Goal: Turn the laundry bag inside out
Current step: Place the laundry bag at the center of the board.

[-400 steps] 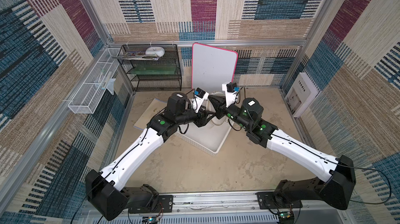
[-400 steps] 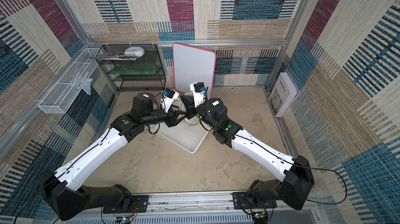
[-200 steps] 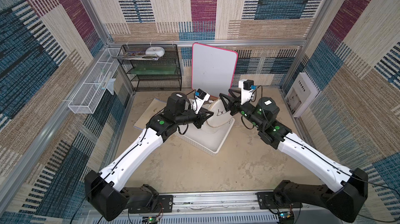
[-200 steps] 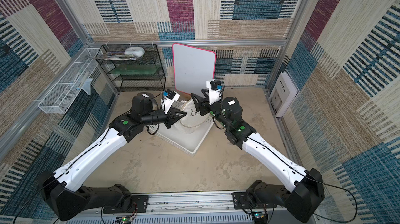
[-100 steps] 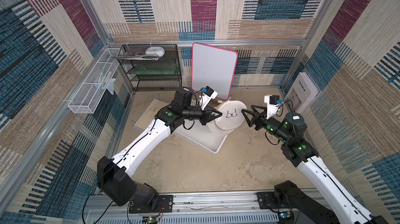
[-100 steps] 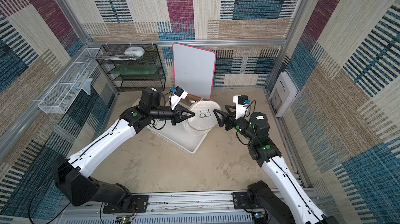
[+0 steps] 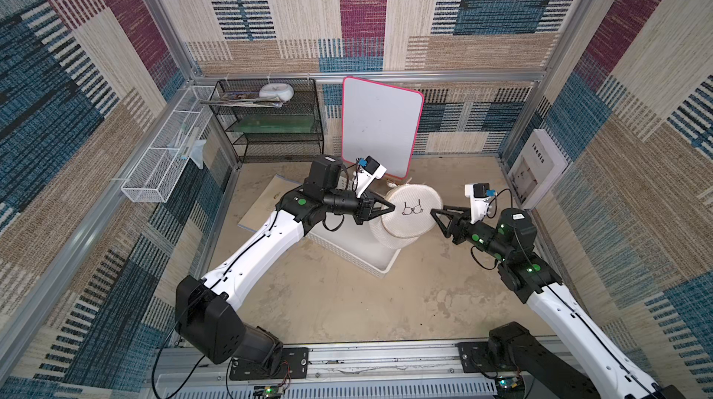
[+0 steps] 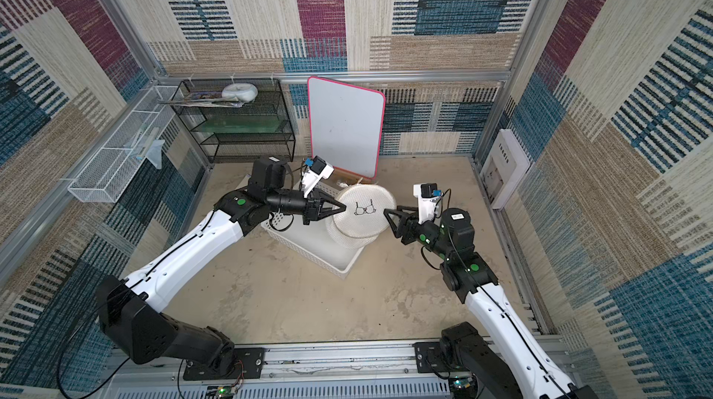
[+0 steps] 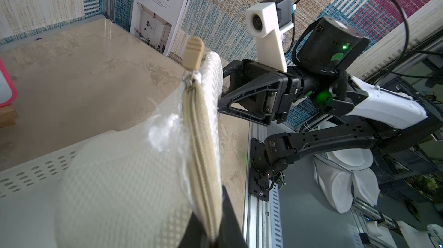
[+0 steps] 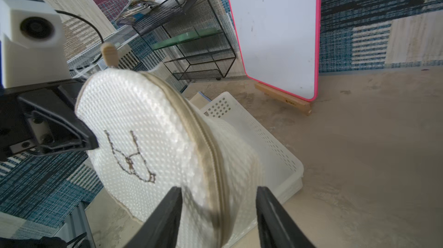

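Right wrist view, nearest first: right fingers (image 10: 169, 210) are standing spread, one on each side of the laundry bag's (image 10: 148, 143) rim, with the beige zip (image 10: 208, 148) running down into the gap between them. Cannot tell whether either pad is touching the mesh

Bag is hanging in the air as a tilted disc, clear of the bench (image 7: 347, 300), over the right end of the white perforated basket (image 7: 370, 266). Its round panel with the dark mark is facing up toward the top camera

Disc is lying across the line between the two arms. In a top view, right fingers (image 7: 443, 218) are meeting one edge from the robot's right and left fingers (image 7: 386, 208) are meeting the opposite edge

Left fingers are pressed together, pinching the zip seam and carrying the whole bag; left wrist view is showing the seam running down into them

Zip is looking closed along the stretch in view, with the pull tab (image 9: 193, 52) sticking up at the top of the rim, further round from the right fingers

Judgement: the right arm is the free one and is sitting edge-on to the seam, so the next move is hanging on those fingers closing on the rim, or going round to the tab, against the left pinch

Farthest: whiteboard (image 7: 380, 127) is leaning at the back wall
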You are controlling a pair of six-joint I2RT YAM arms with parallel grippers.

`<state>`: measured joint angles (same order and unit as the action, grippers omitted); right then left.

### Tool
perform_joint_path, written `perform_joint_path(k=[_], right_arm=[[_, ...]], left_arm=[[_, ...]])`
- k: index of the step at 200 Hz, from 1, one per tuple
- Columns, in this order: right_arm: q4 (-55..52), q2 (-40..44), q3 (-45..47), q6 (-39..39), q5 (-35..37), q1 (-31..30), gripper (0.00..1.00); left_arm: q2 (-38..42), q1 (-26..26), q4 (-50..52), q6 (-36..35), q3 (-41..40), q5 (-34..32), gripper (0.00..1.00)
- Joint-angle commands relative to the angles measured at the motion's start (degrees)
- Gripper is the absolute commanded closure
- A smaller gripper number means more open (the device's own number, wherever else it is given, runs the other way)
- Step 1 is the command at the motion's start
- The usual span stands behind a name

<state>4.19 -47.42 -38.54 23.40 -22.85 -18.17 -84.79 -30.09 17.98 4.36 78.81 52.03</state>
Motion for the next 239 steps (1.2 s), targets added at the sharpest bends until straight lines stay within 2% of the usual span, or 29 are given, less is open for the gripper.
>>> perform_joint_path(k=[1,31,50,63,77,83,90,104,108,116,146,185,216,239], right_arm=[[4.3,-0.4,0.1,0.7,-5.1,0.0,0.54],[5.5,-1.0,-0.7,1.5,-5.7,0.0,0.80],[6.6,-0.7,-0.9,2.0,-5.1,0.0,1.00],[7.2,-0.6,-1.1,2.6,-4.5,-0.1,1.00],[7.6,-0.6,-1.5,3.4,-3.3,0.0,1.00],[7.2,-0.6,-1.8,4.0,-1.6,0.0,1.00],[7.0,-0.3,-2.0,4.8,1.2,0.0,1.00],[6.3,0.7,-2.0,6.1,8.4,0.0,1.00],[6.0,0.9,-2.1,6.2,10.7,0.1,1.00],[5.2,0.9,-2.6,6.6,14.8,0.1,1.00],[1.5,-1.7,-5.8,9.1,26.5,0.5,1.00],[9.0,-8.0,-3.4,17.6,30.9,1.6,1.00],[20.5,-14.2,2.2,28.7,27.0,5.7,1.00],[27.4,-18.6,5.5,33.2,23.8,8.1,1.00]], left_arm=[[-0.3,0.2,-2.6,0.5,0.0,2.7,1.00],[-0.4,0.5,-3.9,1.5,-0.5,2.6,1.00],[-0.9,0.5,-4.9,2.7,-0.7,1.7,1.00],[-1.5,0.7,-5.2,3.6,-0.5,0.1,0.99],[-2.0,1.1,-6.4,5.0,-0.6,-1.6,0.75],[-2.0,1.2,-7.1,5.7,-0.7,-2.2,0.62],[-1.8,1.2,-7.8,6.5,-0.8,-3.8,0.48],[-0.7,1.4,-9.2,7.4,-1.9,-8.3,0.29],[-0.2,1.4,-9.7,7.5,-2.2,-9.4,0.15],[0.8,1.6,-10.1,7.7,-2.9,-12.4,0.02],[4.3,2.4,-8.2,7.2,-4.7,-23.7,0.01],[9.6,4.5,-11.2,11.5,-14.4,-36.5,0.01],[16.2,5.8,-13.3,13.8,-21.4,-47.8,0.01],[20.0,6.8,-14.1,15.3,-25.6,-54.4,0.01]])
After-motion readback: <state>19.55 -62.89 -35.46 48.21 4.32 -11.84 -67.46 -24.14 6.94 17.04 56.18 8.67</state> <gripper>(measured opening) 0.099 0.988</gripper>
